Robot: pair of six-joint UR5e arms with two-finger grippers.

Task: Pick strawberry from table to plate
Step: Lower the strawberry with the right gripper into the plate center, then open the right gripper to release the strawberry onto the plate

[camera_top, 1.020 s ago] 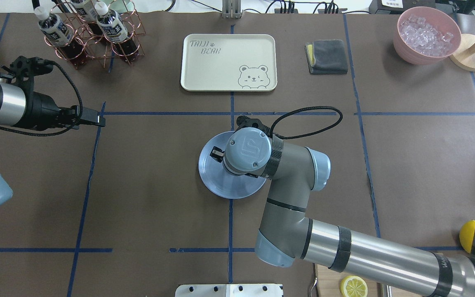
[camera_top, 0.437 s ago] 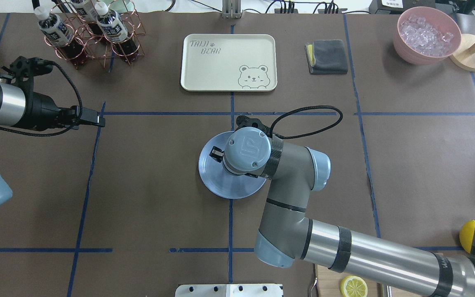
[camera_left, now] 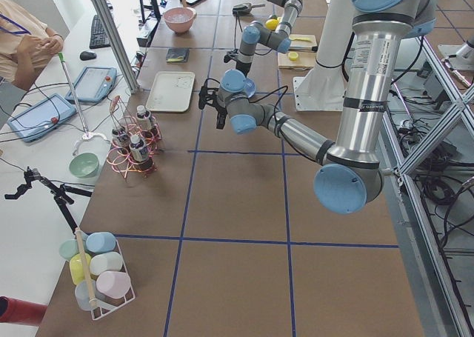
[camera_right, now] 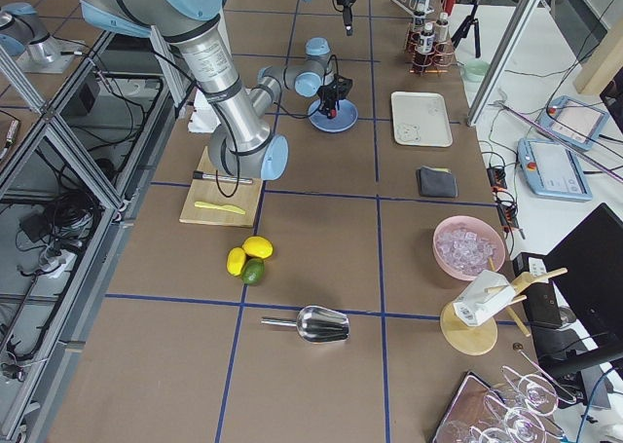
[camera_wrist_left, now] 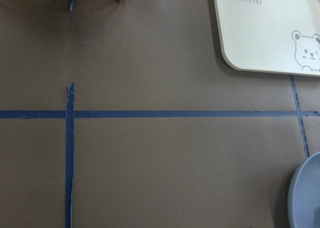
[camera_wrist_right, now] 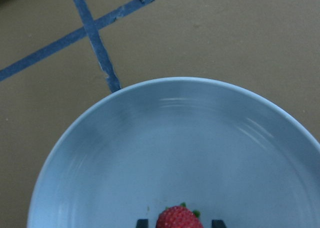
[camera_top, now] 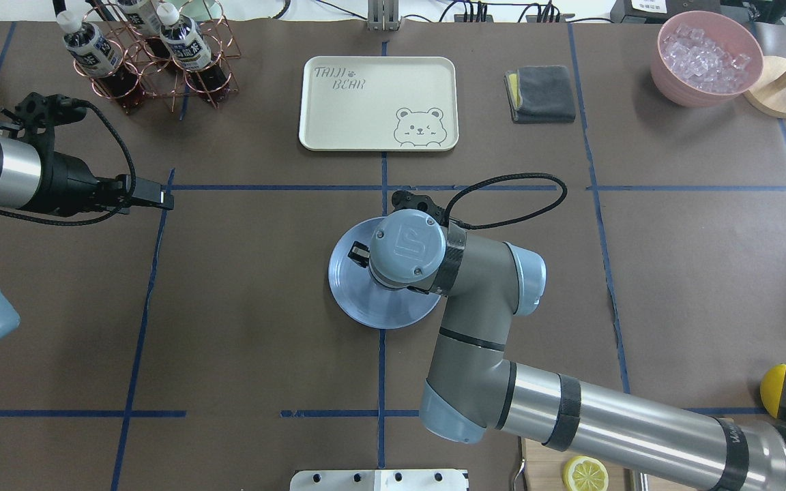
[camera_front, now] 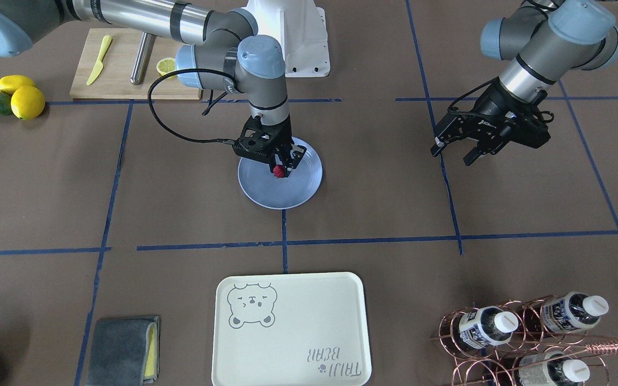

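Placing step: I see the right gripper (camera_front: 280, 167) low over the glossy light-blue round plate (camera_front: 299, 191), tiny dark-red bumpy strawberry (camera_wrist_right: 179, 219) between its jaws. Can't tell if clamped or freed. Left gripper (camera_front: 455, 154) parked, jaws apart. Next I'd open wide, lift straight up

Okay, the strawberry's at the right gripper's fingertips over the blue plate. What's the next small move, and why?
Probably ease the right gripper's jaws apart to let go. The strawberry sits between its fingertips, well inside the rim of the plate and low over its floor, so a release should land it there. Whether it already touches the plate, I cannot tell.
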